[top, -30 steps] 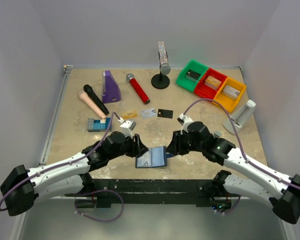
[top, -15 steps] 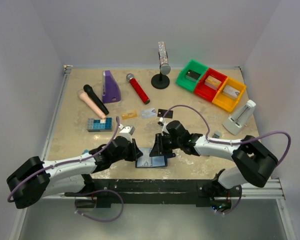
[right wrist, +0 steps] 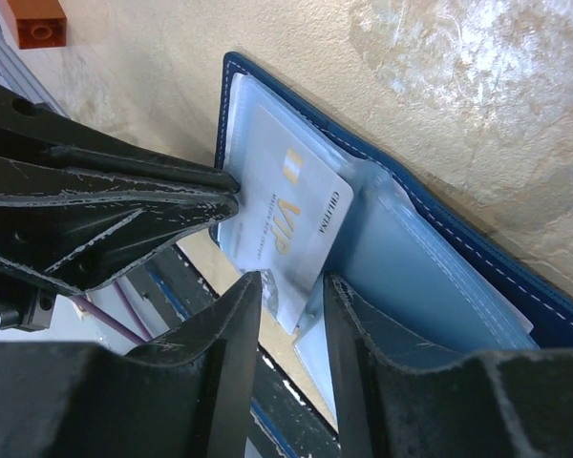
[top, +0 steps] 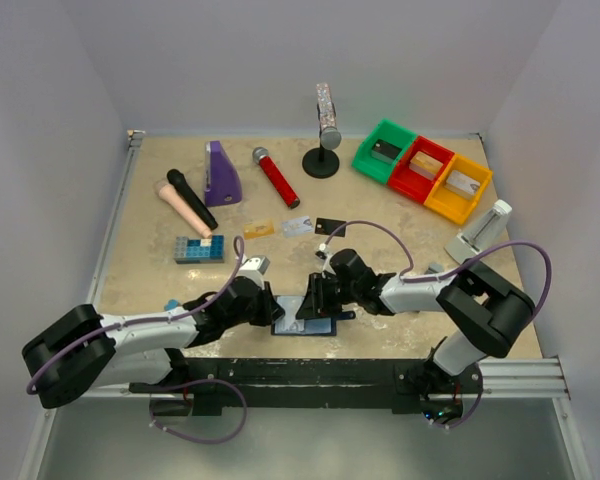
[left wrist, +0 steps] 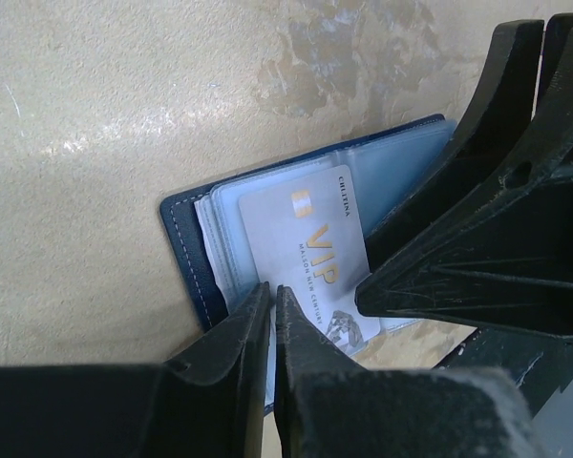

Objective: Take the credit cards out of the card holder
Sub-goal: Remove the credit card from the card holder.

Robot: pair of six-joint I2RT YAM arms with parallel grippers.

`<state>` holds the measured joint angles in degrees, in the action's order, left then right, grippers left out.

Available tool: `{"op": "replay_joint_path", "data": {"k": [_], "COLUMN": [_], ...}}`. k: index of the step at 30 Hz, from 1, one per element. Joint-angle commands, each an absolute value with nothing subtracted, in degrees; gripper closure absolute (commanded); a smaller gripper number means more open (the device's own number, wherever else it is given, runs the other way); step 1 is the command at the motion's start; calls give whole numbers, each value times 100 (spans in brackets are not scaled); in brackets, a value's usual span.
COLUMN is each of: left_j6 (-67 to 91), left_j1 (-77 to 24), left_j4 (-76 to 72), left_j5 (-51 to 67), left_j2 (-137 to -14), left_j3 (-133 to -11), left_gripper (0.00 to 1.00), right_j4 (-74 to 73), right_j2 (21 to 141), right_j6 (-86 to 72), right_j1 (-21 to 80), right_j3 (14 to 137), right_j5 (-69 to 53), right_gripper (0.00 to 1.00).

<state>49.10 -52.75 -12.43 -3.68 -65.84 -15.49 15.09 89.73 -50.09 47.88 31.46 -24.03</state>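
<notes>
The dark navy card holder (top: 321, 326) lies open by the table's front edge, its blue-grey pockets up; it also shows in the left wrist view (left wrist: 183, 253) and the right wrist view (right wrist: 554, 320). A silvery-white VIP card (left wrist: 310, 258) sticks partly out of a pocket. My left gripper (top: 272, 309) is shut on the holder's left edge (left wrist: 271, 288). My right gripper (top: 316, 298) is open, its jaws either side of the card's free end (right wrist: 291, 286). An orange-gold card (top: 259, 229), a silvery card (top: 297, 225) and a black card (top: 330, 226) lie on the table behind.
A studded blue brick block (top: 198, 249) lies left. Behind are a black microphone (top: 191, 198), a purple wedge (top: 221, 173), a red microphone (top: 277, 177) and a stand (top: 323, 150). Green, red and yellow bins (top: 422, 167) and a white stand (top: 480, 235) are right.
My right gripper has moved left onto the card holder and now straddles the silvery card. The holder still lies flat near the front edge. My left gripper has come down to it.
</notes>
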Motion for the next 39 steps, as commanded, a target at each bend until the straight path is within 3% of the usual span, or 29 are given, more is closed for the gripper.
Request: {"op": "replay_joint_path", "data": {"k": [1,8,14,17,30,39], "left_j6": [5062,5133,5089,5036,4887,4904], "left_j1": [-5247,-5247,-5247,-5247,-5247,-5247], "left_j4": [-1538,-1407,-774,-677,-1388,-1345], "left_j5": [-404,-527,-756,-782,-273,-404], "left_j2": [-6741,-6531,-5775,-5538,-6407,-6460], "left_j3": [-1389,-1301,-1415,-1468,-1723,-1573], "left_gripper": [89,90,77,76,83,88], "right_j4": [1749,1785,1626,1766,2100,2223], "right_j2": [9035,8903,8824,8868,8833,8736], "right_j6": [-5080,-5177,-5124,-5150,-5309,-5379], "right_j1": [4808,4808,4808,4808,4808,4808], "right_j3": [3015,2909,2900,2892,2813,2769], "right_j5": [-2356,-2320,-2250,-2285,-2338,-2364], "right_gripper": [61,61,62,62,61,66]}}
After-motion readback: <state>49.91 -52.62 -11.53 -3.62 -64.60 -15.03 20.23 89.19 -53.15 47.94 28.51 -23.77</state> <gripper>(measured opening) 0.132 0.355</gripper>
